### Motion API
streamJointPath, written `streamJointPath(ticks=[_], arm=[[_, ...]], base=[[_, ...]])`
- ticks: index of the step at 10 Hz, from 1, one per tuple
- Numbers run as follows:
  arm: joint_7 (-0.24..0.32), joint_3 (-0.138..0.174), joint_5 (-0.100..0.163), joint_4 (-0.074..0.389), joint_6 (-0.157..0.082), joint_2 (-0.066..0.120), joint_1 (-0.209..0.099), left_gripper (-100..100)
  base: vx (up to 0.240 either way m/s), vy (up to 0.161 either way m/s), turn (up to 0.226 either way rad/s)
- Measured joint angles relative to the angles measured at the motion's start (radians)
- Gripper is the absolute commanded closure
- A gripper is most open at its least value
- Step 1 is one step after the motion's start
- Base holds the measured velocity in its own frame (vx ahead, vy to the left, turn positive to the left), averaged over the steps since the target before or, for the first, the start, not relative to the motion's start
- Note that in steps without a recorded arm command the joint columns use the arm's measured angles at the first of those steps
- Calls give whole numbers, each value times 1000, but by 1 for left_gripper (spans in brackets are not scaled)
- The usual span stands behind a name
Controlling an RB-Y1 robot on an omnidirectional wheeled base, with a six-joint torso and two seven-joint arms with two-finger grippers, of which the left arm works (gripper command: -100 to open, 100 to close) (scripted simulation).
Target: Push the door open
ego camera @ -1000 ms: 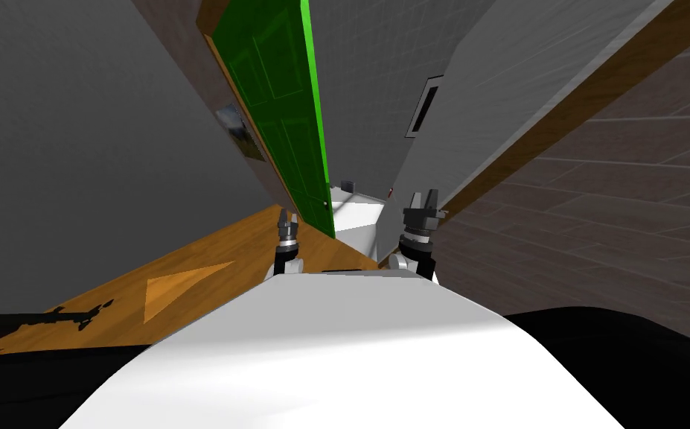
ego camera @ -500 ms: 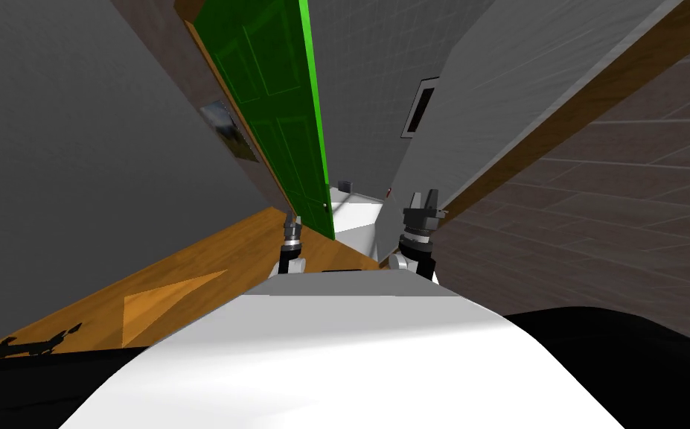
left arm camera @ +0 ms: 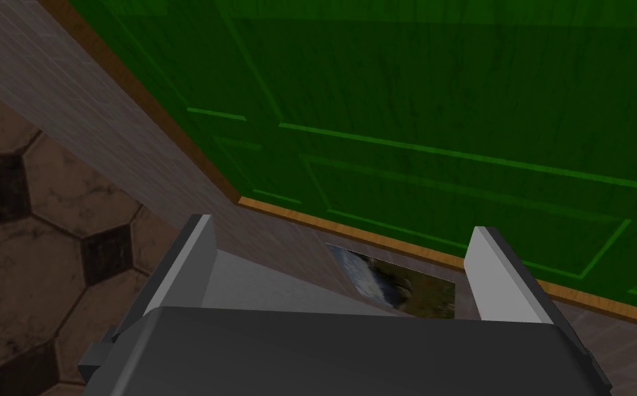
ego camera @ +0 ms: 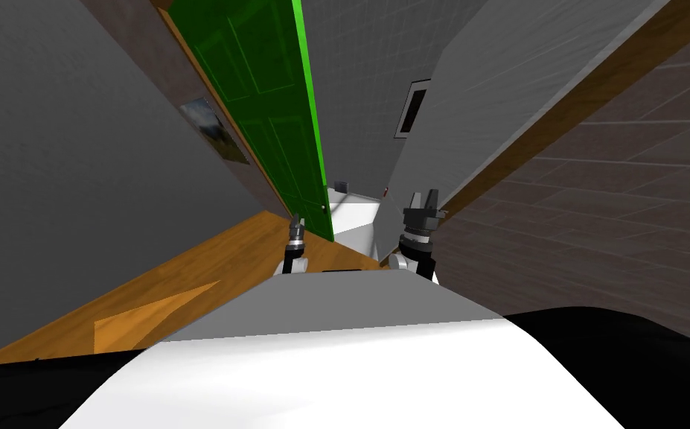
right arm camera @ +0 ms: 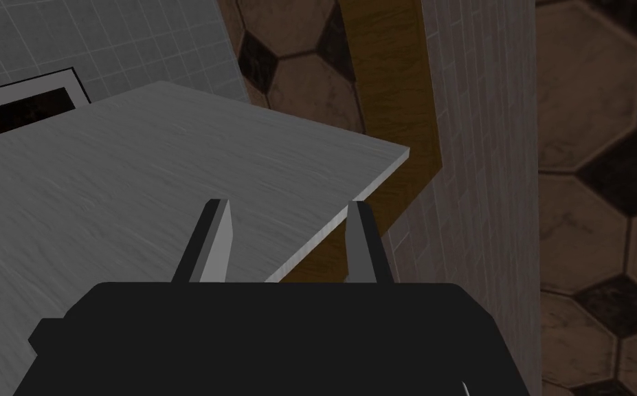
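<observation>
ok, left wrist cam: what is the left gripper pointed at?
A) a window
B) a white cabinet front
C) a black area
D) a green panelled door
D: the left gripper is open and faces the green door, whose raised panel outlines show just ahead of it.

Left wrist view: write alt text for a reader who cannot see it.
A green panelled door stands just ahead of the left gripper, whose two light grey fingers are open and hold nothing. Between gripper and door run a wood-coloured trim and a strip of brownish wall bearing a small picture.
</observation>
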Motion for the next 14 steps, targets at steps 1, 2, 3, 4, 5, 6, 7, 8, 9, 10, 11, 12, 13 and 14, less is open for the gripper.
streamJointPath(ticks=[1, 2, 3, 4, 5, 6, 7, 8, 9, 10, 11, 12, 13, 14], arm=[[1, 1, 1, 25, -5, 2, -9, -100], [2, 2, 1, 62, -12, 4, -22, -100], [3, 2, 1, 82, -5, 7, -35, -100], [4, 2, 2, 102, -6, 8, -42, -100], [3, 4, 2, 135, -8, 9, -62, -100], [4, 3, 2, 162, -12, 9, -72, -100], [3, 2, 1, 181, -15, 8, -78, -100], [1, 1, 0, 210, -20, 5, -89, -100], [2, 1, 1, 241, -25, 7, -103, -100], [4, 1, 1, 254, -22, 8, -109, -100], [3, 1, 1, 284, -26, 7, -124, -100], [2, 1, 1, 314, -29, 5, -140, -100], [3, 1, 1, 332, -30, 5, -144, -100], [1, 1, 0, 362, -34, 2, -157, -100]], base=[[35, 83, -73], [49, 109, -183], [39, 85, -78], [42, 72, -87], [37, 93, -188], [29, 76, -64], [43, 70, -77], [49, 100, -177], [37, 87, -72], [24, 71, -108], [30, 102, -166], [33, 82, -62], [41, 72, -98], [46, 88, -172]])
